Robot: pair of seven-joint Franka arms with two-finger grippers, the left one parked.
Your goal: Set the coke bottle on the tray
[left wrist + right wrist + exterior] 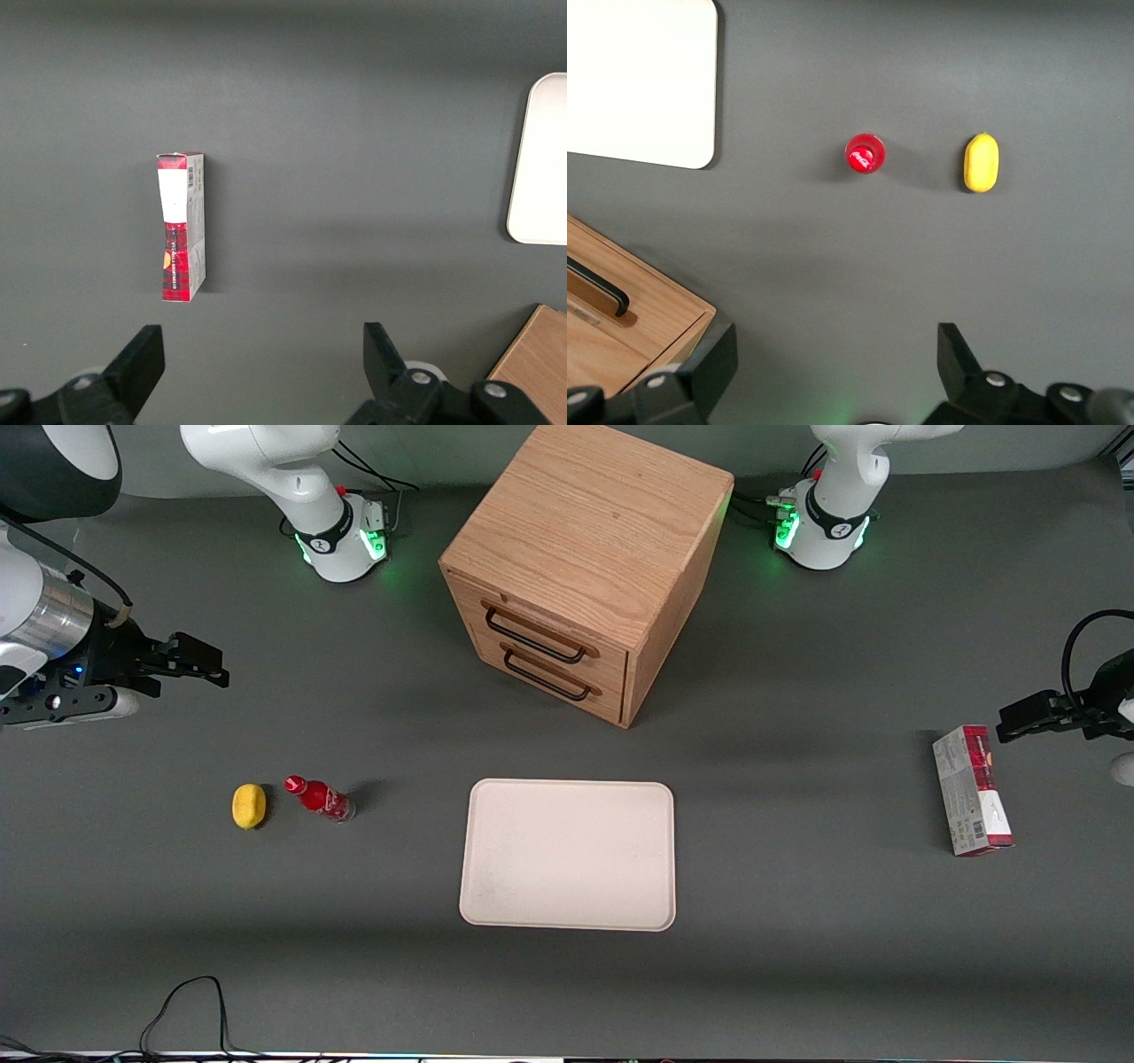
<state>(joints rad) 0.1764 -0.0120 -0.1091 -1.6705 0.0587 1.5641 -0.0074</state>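
Note:
The coke bottle (319, 798), small and red with a red cap, stands upright on the grey table beside a yellow lemon-like lump (249, 806). In the right wrist view I look down on the bottle's cap (866, 154). The cream-white tray (568, 855) lies flat in the middle of the table, nearer the front camera than the wooden box; a corner of the tray shows in the right wrist view (638, 80). My right gripper (208, 666) hangs high above the table, farther from the front camera than the bottle, open and empty; its midpoint in the wrist view (833, 367) is well apart from the bottle.
A wooden two-drawer box (585, 567) stands farther from the front camera than the tray; its corner shows in the right wrist view (629, 310). A red-and-white carton (972, 790) lies toward the parked arm's end. The lump (982, 162) lies beside the bottle. A black cable (186, 1010) lies near the front edge.

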